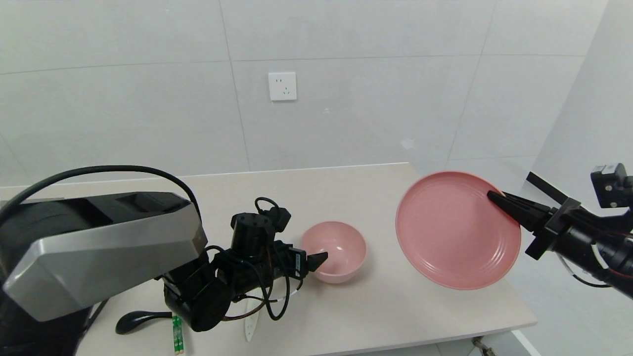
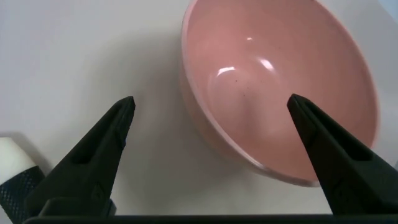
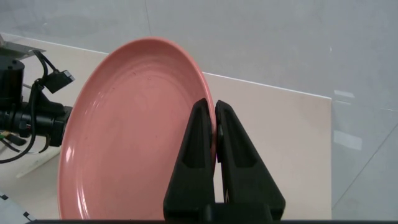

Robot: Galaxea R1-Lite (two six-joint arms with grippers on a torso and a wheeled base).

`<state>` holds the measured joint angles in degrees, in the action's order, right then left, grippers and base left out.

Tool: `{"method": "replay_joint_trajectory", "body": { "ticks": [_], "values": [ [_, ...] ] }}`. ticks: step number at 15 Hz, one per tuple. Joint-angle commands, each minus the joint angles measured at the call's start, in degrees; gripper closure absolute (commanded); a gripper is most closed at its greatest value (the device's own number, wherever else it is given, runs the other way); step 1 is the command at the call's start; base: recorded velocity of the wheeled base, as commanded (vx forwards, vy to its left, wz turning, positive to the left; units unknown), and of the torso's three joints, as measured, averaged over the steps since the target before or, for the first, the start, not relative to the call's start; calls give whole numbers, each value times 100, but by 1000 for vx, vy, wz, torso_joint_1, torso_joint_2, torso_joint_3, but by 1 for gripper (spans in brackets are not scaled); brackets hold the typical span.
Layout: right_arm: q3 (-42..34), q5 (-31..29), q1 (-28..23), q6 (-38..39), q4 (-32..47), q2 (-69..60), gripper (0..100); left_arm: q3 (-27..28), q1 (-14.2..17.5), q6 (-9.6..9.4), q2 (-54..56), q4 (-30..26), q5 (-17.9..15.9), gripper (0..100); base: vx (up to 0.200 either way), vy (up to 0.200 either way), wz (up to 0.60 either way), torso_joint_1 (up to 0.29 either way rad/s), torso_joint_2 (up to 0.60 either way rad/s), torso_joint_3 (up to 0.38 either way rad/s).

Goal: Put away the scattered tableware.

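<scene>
Nearest, at the tabletop's point(image 1: 376, 306) front edge and left of the bowl point(image 1: 341, 249), lie a black spoon point(image 1: 133, 320), a green-wrapped pair of chopsticks point(image 1: 177, 337) and a white utensil point(image 1: 250, 327) partly hidden under the left arm's cables. All 3 rest flat and well apart from the bowl.

The left arm stretches low over the tabletop toward the bowl's left side. The left tool point(image 1: 316, 259) is spread wide, its 2 black fingers held level. In the left wrist view the tool point(image 2: 211, 104) straddles the near rim, with 1 finger over the bowl's hollow and the other outside over bare tabletop. Whether either finger touches the rim cannot be told.

The pink bowl stands upright, its hollow showing only bare glaze.

Right of the bowl, a pink plate point(image 1: 455, 230) is lifted off the tabletop and tilted steeply, its ridged face toward the bowl. The right tool point(image 1: 494, 197) comes in from the far right, its 2 fingers pressed on the plate's upper right rim, 1 on each face.

Beyond the bowl, a white socket point(image 1: 282, 86) sits on the tiled wall.
</scene>
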<state>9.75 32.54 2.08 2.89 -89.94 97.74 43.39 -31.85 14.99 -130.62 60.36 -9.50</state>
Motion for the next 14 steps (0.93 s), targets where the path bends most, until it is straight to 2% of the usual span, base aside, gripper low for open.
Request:
{"method": "replay_joint_trajectory", "body": {
  "ticks": [1,3,9,11,12,13,14],
  "values": [
    [0,7,2,-8,-6,8,100,3,4,3,-7,-41,0,100,0,0,0,0,0,0],
    [0,-2,2,-8,-6,8,100,-76,-14,3,10,-305,0,100,0,0,0,0,0,0],
    [0,-2,11,-16,-6,17,100,-208,13,-23,643,-235,9,100,0,0,0,0,0,0],
    [0,-2,20,-16,-6,17,100,-392,13,-58,1048,-226,185,100,0,0,0,0,0,0],
    [9,-2,20,-25,-6,17,100,-577,13,-190,1285,-164,264,100,0,0,0,0,0,0],
    [9,-2,20,-25,-6,17,100,-858,13,-427,1478,20,378,100,0,0,0,0,0,0],
    [18,-2,20,-25,-6,17,100,-1245,4,-594,1716,424,484,100,0,0,0,0,0,0]
  ]
}}
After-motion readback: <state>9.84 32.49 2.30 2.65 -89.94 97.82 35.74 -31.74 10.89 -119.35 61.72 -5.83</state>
